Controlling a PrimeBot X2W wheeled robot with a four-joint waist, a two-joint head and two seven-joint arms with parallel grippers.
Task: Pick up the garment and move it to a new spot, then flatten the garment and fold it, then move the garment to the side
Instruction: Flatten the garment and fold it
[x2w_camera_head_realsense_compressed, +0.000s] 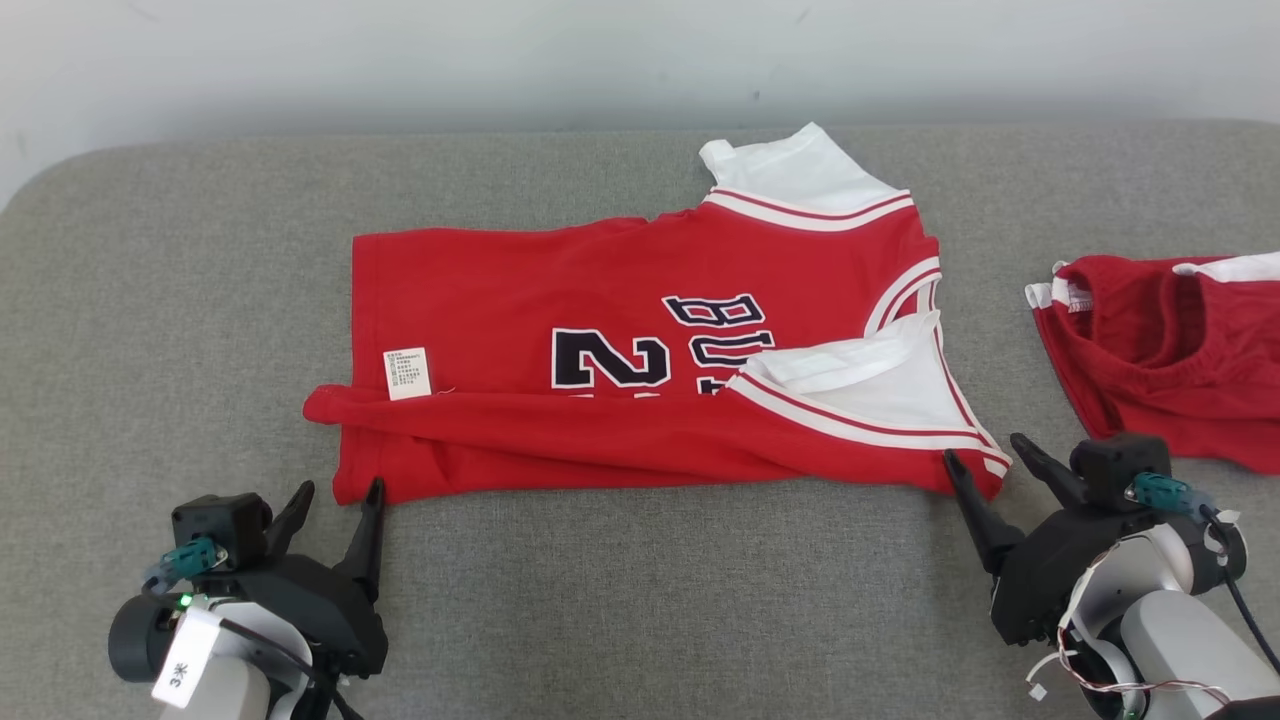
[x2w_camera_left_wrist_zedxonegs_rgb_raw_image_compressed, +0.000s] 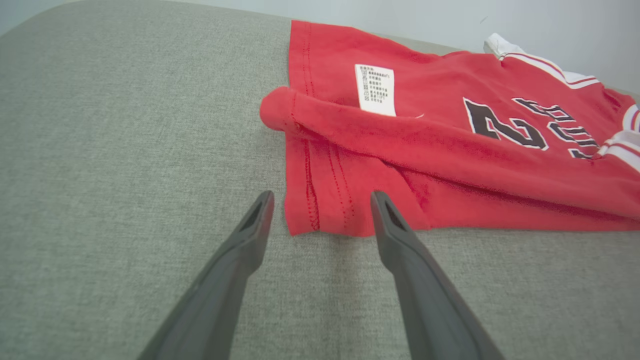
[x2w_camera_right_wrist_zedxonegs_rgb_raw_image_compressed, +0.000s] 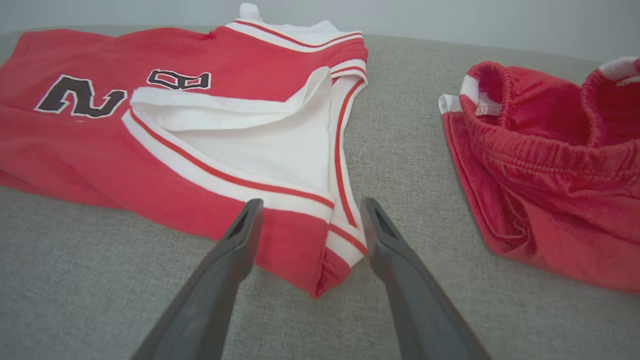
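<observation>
A red jersey, the garment (x2w_camera_head_realsense_compressed: 560, 330), lies across the middle of the grey cushion, its near long edge folded over the black number and letters. White shoulder panels with red stripes sit at its right end. My left gripper (x2w_camera_head_realsense_compressed: 340, 492) stands open at the garment's near left corner (x2w_camera_left_wrist_zedxonegs_rgb_raw_image_compressed: 325, 210), fingers on either side of the hem corner. My right gripper (x2w_camera_head_realsense_compressed: 985, 447) is open at the near right shoulder corner (x2w_camera_right_wrist_zedxonegs_rgb_raw_image_compressed: 320, 250), which lies between its fingers. The fabric rests flat, and neither pair of fingers has closed on it.
Red shorts (x2w_camera_head_realsense_compressed: 1170, 350) with a white trimmed waistband lie crumpled at the right edge of the cushion, close to my right arm (x2w_camera_right_wrist_zedxonegs_rgb_raw_image_compressed: 545, 165). A pale wall runs behind the cushion. Bare grey fabric (x2w_camera_head_realsense_compressed: 180, 320) stretches left of the garment and along the front.
</observation>
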